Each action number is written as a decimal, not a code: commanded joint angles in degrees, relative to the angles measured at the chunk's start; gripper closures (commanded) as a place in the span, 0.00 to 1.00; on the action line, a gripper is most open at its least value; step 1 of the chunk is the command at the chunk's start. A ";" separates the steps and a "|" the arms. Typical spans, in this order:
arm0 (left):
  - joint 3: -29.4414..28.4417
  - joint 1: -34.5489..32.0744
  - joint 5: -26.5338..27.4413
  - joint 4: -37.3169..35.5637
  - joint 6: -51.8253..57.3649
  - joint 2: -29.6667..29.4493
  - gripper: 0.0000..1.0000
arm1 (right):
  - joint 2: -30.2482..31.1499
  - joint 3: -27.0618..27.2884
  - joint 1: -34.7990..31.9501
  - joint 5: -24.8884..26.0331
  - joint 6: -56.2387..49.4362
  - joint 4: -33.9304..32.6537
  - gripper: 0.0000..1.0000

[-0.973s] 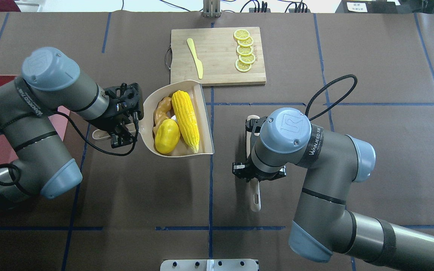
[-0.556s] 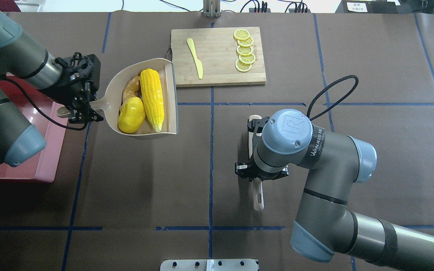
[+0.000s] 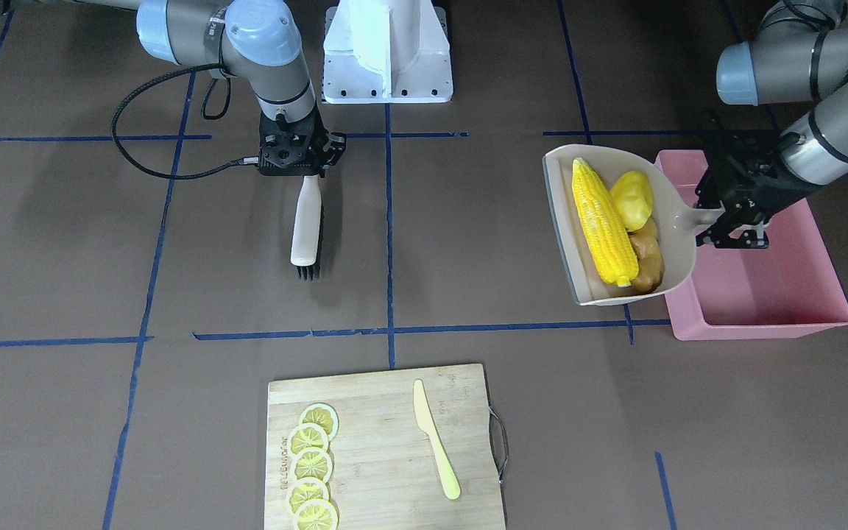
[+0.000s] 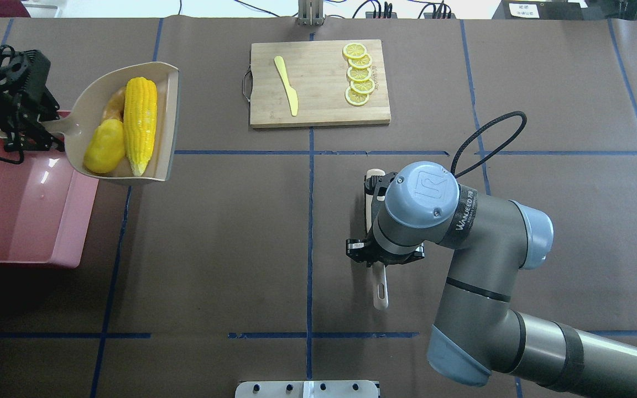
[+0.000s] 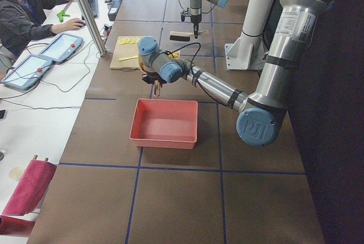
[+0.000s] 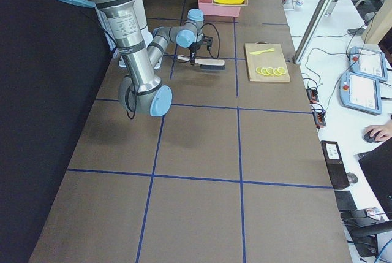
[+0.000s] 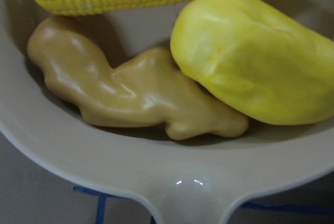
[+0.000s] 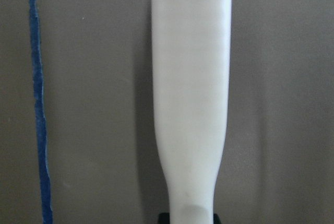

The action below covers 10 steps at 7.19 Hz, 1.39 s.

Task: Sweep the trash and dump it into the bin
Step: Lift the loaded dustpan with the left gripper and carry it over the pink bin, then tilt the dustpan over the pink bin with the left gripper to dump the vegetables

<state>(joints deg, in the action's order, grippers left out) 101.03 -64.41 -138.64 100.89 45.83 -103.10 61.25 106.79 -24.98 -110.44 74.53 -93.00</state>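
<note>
My left gripper (image 4: 31, 135) (image 3: 726, 221) is shut on the handle of a beige dustpan (image 4: 172, 110) (image 3: 564, 221). The pan hangs in the air over the far right corner of the pink bin (image 4: 69, 243) (image 3: 762, 324). The trash lies in the pan: a yellow corn cob (image 4: 140, 124) (image 3: 601, 221), a yellow potato-like lump (image 4: 103, 148) (image 7: 255, 62) and a tan ginger root (image 4: 113, 108) (image 7: 130, 93). The bin holds nothing. At table centre, my right gripper (image 3: 299, 165) is shut on the handle of a white brush (image 3: 306, 228) (image 8: 190, 78) that rests on the table.
A wooden cutting board (image 4: 318, 105) at the far middle carries several lemon slices (image 4: 358, 74) and a pale yellow knife (image 4: 286, 84). The robot's white base (image 3: 387, 51) stands at the near edge. A person (image 5: 28, 19) sits at a side desk beyond the table.
My left arm has swung the loaded dustpan leftward from the table's middle to the bin's corner. The trash stayed in the pan. The right arm and brush barely moved.
</note>
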 commanded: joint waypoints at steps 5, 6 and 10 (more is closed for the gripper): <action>-8.83 -12.84 -0.67 -0.07 22.37 7.55 1.00 | 0.36 -0.26 0.55 1.19 -0.18 0.10 1.00; -8.83 -13.02 -0.49 -0.08 22.02 8.70 1.00 | 0.36 -0.26 0.55 1.10 -0.18 0.10 1.00; -7.08 -13.46 8.54 -2.62 21.75 9.50 1.00 | 0.44 -0.26 1.25 1.10 -0.18 0.36 1.00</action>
<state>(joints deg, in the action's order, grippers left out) 93.10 -77.87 -133.08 98.95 67.54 -93.64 61.64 106.53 -23.99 -109.34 74.35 -92.72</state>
